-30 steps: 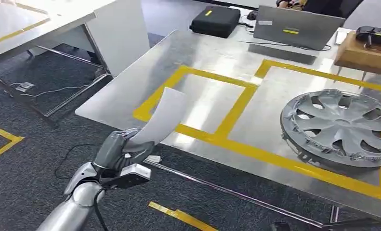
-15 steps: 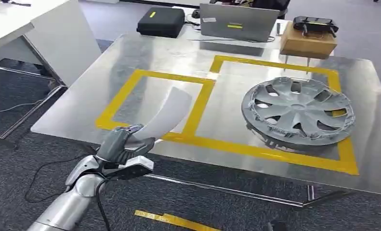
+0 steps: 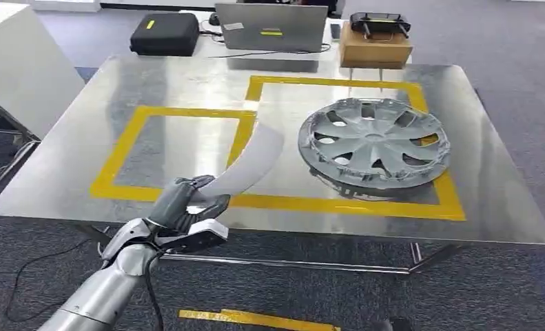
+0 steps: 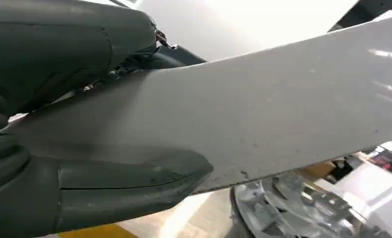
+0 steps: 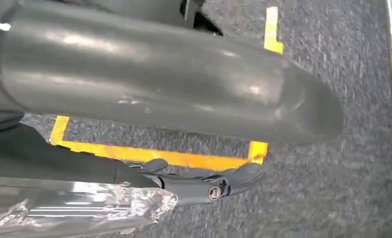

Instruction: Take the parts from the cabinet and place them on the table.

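Note:
My left hand (image 3: 183, 207) grips the lower end of a curved white panel part (image 3: 250, 160). It holds the part up over the front edge of the steel table (image 3: 56, 181), near the tape line between the two yellow squares. In the left wrist view the thumb and fingers (image 4: 109, 186) clamp the white part (image 4: 263, 109), and the hubcap (image 4: 293, 210) shows beyond it. A silver hubcap (image 3: 373, 141) lies in the right yellow square. My right hand (image 5: 174, 94) hangs above the carpet, fingers (image 5: 194, 186) stretched out and holding nothing.
At the table's far edge stand a black case (image 3: 165, 33), a grey laptop (image 3: 271, 27) and a cardboard box (image 3: 375, 47) with a black device on top. A white cabinet side (image 3: 21, 76) stands at the left. Yellow tape (image 3: 255, 318) marks the carpet near me.
The camera has swung, so the table now sits square and centred before me. My left hand still holds the white part, which has come over the table's front edge.

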Robot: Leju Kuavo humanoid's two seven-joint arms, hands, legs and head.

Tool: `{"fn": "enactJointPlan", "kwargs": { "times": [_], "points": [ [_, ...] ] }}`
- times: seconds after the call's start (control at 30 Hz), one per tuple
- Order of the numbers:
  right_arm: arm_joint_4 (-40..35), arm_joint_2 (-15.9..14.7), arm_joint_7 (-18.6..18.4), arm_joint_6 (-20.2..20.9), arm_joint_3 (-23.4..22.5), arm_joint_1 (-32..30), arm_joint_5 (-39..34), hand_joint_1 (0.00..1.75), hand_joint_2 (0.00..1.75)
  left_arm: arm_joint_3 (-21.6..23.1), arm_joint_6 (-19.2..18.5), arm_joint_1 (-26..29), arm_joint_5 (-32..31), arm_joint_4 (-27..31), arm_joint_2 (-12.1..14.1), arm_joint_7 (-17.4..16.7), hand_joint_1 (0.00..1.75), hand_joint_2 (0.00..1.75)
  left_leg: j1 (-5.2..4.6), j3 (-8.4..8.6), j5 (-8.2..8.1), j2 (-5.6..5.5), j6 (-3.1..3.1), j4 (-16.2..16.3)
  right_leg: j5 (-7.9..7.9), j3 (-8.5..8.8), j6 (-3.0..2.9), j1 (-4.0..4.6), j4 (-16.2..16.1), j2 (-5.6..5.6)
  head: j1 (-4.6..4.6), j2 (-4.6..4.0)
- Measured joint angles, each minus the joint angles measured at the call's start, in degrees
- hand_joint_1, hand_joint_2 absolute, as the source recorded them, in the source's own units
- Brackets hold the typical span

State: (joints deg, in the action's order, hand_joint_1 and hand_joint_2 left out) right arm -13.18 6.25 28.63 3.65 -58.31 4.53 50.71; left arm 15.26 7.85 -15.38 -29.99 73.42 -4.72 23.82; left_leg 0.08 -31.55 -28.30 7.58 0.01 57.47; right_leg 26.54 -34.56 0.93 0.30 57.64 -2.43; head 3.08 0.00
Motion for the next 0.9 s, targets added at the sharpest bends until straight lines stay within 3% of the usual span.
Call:
{"fn": "enactJointPlan", "kwargs": {
  "times": [0.03,0.07,0.1,0.13,0.2,0.23,0.27,0.3,0.33,0.37,0.4,0.47,0.53,0.57,0.6,0.63,0.67,0.7,0.73,0.77,0.8,0.87,0.9],
  "points": [
    [0.0,0.0,0.0,0.0,0.0,0.0,0.0,0.0,0.0,0.0,0.0,-0.1,0.0,0.0,-0.1,0.0,1.75,1.75,0.06,0.17,-0.32,0.36,-0.46,0.0,-0.24,0.22,-0.39,-0.32,-0.3,0.77,0.0,0.02],
    [0.0,0.0,0.0,0.0,0.0,-0.2,0.0,0.0,0.0,0.0,0.0,-0.3,0.0,0.0,-0.1,0.0,1.75,1.75,0.34,0.01,-1.31,-2.62,-0.93,0.9,-0.44,0.4,-0.71,-0.64,-0.5,1.44,-0.22,0.0],
    [0.0,0.0,0.0,0.0,0.0,-0.1,0.0,0.0,0.0,0.0,0.0,-0.3,0.0,0.0,-0.1,0.0,1.75,1.75,0.52,-1.19,-3.28,-5.23,-1.0,3.8,-0.5,0.41,-0.99,-0.76,-0.5,1.97,-0.48,0.02],
    [0.0,0.0,0.0,0.0,0.0,0.2,0.0,0.0,0.0,0.0,0.0,-0.2,0.0,-0.1,0.1,0.0,1.75,1.75,0.54,-3.16,-5.5,-6.44,-1.09,8.1,-0.51,0.39,-1.14,-0.8,-0.5,2.68,-0.57,0.02],
    [0.0,0.0,0.0,0.0,0.0,0.2,0.2,0.0,0.0,0.0,0.4,-0.1,-0.8,-0.7,0.3,-0.3,1.75,1.75,0.51,-7.61,-8.57,-7.05,-1.2,16.8,-0.51,0.38,-1.17,-0.77,-0.5,4.42,-0.74,0.02],
    [0.0,0.0,0.0,0.0,0.0,0.2,0.3,0.0,0.0,0.0,0.7,-0.3,-1.3,-1.1,0.3,-0.7,1.75,1.75,0.5,-8.52,-8.22,-7.09,-1.14,18.0,-0.52,0.41,-1.17,-0.76,-0.5,5.18,-0.72,0.02],
    [0.0,0.0,-0.1,0.1,0.0,0.1,0.5,0.0,0.0,0.0,1.2,-0.6,-2.2,-1.7,0.3,-1.2,1.75,1.75,0.51,-8.25,-6.4,-7.11,-1.02,16.8,-0.52,0.45,-1.16,-0.76,-0.4,6.1,-0.72,0.02],
    [0.0,0.0,-0.2,0.1,0.0,0.2,0.7,0.0,0.0,0.0,1.9,-1.1,-3.2,-2.6,0.3,-1.7,1.75,1.75,0.52,-6.97,-3.75,-7.23,-0.83,13.5,-0.52,0.49,-1.14,-0.77,-0.3,6.93,-0.77,0.02],
    [0.0,0.0,-0.3,0.2,0.0,0.3,0.9,0.0,0.0,0.0,2.7,-2.1,-4.4,-3.7,0.3,-2.4,1.75,1.75,0.54,-4.66,-0.47,-7.9,-0.56,8.2,-0.51,0.55,-1.09,-0.78,-0.2,7.85,-0.77,0.02],
    [0.0,0.0,-0.3,0.2,0.1,0.4,1.1,0.0,0.0,0.0,3.6,-3.1,-5.3,-4.7,0.2,-2.9,1.75,1.75,0.73,-2.66,1.91,-10.36,-0.32,3.5,-0.49,0.44,-1.01,-0.87,-0.1,8.48,-0.77,0.0],
    [0.0,0.2,-0.5,0.2,0.3,0.6,1.3,0.0,0.0,0.0,4.8,-4.2,-6.6,-6.3,0.2,-3.4,1.75,1.75,1.11,-2.03,1.18,-13.27,0.07,1.9,-0.51,0.06,-0.58,-0.7,0.1,9.03,-0.61,0.02],
    [0.0,0.2,-0.7,0.3,0.4,1.0,1.7,0.0,0.0,0.0,6.6,-6.1,-8.9,-9.5,-0.1,-4.5,1.75,1.75,0.78,-2.02,1.05,-12.38,0.05,1.0,-0.97,-0.87,0.37,-1.26,0.1,10.43,-0.68,0.02],
    [0.1,0.2,-0.9,0.3,0.5,0.9,2.2,0.0,0.0,0.0,8.8,-8.2,-11.5,-12.8,-0.7,-5.5,1.75,1.75,0.92,-1.9,1.42,-11.2,0.81,0.4,-1.33,-1.28,1.27,-1.34,-0.3,11.63,-0.77,0.0],
    [0.1,0.2,-1.0,0.4,0.7,0.8,2.8,0.0,0.0,0.1,11.2,-9.7,-14.5,-14.5,-1.1,-8.0,1.75,1.75,1.17,-1.72,1.76,-10.55,1.07,0.0,-1.02,-1.82,1.28,-1.31,0.2,9.42,-0.83,0.0],
    [0.1,0.2,-1.0,0.5,1.2,1.1,3.5,0.0,0.0,1.0,15.4,-11.9,-20.7,-17.8,-1.4,-13.4,1.75,1.75,1.13,-1.74,1.81,-10.12,1.4,0.0,0.35,-2.84,1.52,-0.9,2.2,5.6,0.0,0.02],
    [0.1,0.2,-1.2,0.7,1.7,1.7,4.0,0.0,0.0,2.0,18.9,-14.3,-28.8,-21.1,-1.3,-19.8,1.75,1.75,1.03,-1.8,1.8,-9.52,1.45,0.0,2.49,-5.0,1.83,-1.0,6.4,3.7,0.33,0.02],
    [0.2,0.3,-1.6,0.8,2.0,2.4,4.3,0.0,0.0,2.5,21.0,-16.6,-35.5,-24.7,-0.9,-24.5,1.75,1.75,0.89,-1.8,1.78,-8.65,1.49,0.1,4.6,-7.55,1.99,-1.11,11.4,2.88,0.15,0.02],
    [0.2,0.4,-1.8,0.9,2.3,2.8,4.6,0.0,0.0,2.6,21.9,-18.5,-39.0,-27.7,-0.7,-26.7,1.75,1.75,0.84,-1.86,1.77,-7.91,1.5,0.1,6.08,-9.73,2.16,-1.17,15.8,2.66,0.26,0.0],
    [0.2,0.5,-2.2,1.0,2.7,3.0,5.0,0.0,0.0,2.8,22.7,-20.2,-41.1,-30.8,-0.5,-28.0,1.75,1.75,0.83,-1.86,1.76,-7.45,1.49,0.1,6.26,-10.66,2.25,-1.2,17.7,2.55,0.22,0.02],
    [0.2,0.5,-2.4,1.0,3.0,2.9,5.1,0.0,0.0,2.9,23.1,-21.5,-42.3,-32.9,-0.4,-28.9,1.75,1.75,0.83,-1.82,1.75,-7.17,1.48,0.1,5.27,-10.17,2.29,-1.23,17.0,2.5,0.24,0.0],
    [0.2,0.5,-2.6,1.0,3.2,2.9,5.3,0.0,0.0,2.9,23.2,-22.5,-43.5,-34.5,-0.3,-30.0,1.75,1.75,0.83,-1.79,1.73,-6.99,1.43,0.1,3.18,-8.35,2.21,-1.23,13.7,2.46,0.26,0.0],
    [0.2,0.5,-2.7,1.0,3.7,3.0,5.9,0.0,0.0,3.0,23.3,-24.6,-46.3,-38.4,0.2,-33.1,1.75,1.75,0.83,-1.57,1.55,-6.71,1.15,0.1,-1.6,-2.19,1.8,-1.23,2.6,2.2,0.3,0.02],
    [0.2,0.6,-2.7,1.0,4.0,3.1,5.9,0.0,0.0,3.0,23.3,-25.5,-46.9,-39.6,0.5,-34.0,1.75,1.75,0.55,-1.68,1.46,-6.61,0.79,0.1,-0.57,-0.48,1.47,-0.95,0.0,1.91,0.22,0.02]
  ]
}}
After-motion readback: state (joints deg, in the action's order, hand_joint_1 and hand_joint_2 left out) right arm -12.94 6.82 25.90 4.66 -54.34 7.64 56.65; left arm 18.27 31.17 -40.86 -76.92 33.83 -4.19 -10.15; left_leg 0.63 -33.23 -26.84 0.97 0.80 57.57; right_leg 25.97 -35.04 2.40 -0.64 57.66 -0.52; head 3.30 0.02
